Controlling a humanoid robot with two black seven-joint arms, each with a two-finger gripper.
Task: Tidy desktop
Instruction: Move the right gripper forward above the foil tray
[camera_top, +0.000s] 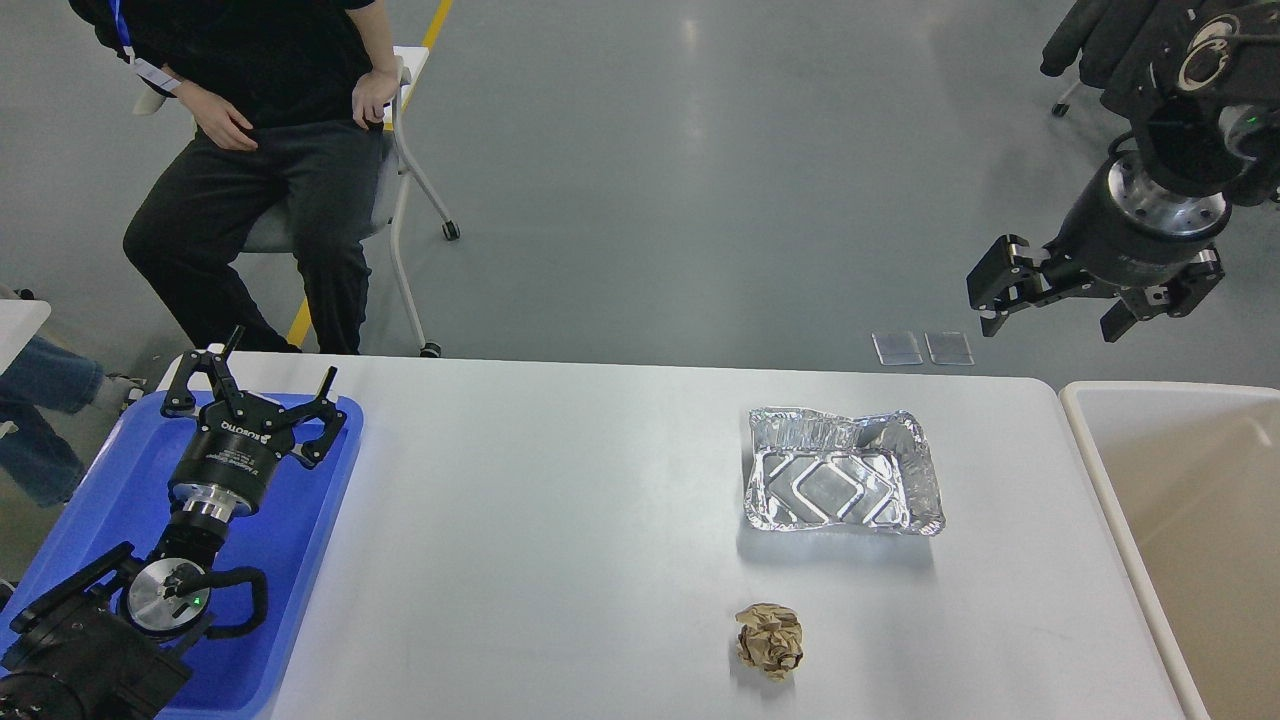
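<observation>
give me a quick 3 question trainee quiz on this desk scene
1. True or false: the crumpled brown paper ball lies inside the foil tray.
2. Which gripper hangs over the blue tray? A) left gripper B) right gripper C) neither
3. Fill in: the beige bin stands at the ____ end of the desktop, as the robot sees it.

Key:
1. False. The ball lies on the desktop, nearer the robot than the foil tray and apart from it.
2. A. The left gripper is over the blue tray with jaws spread; the right gripper is raised beyond the table's far right corner, jaws also spread.
3. right
</observation>
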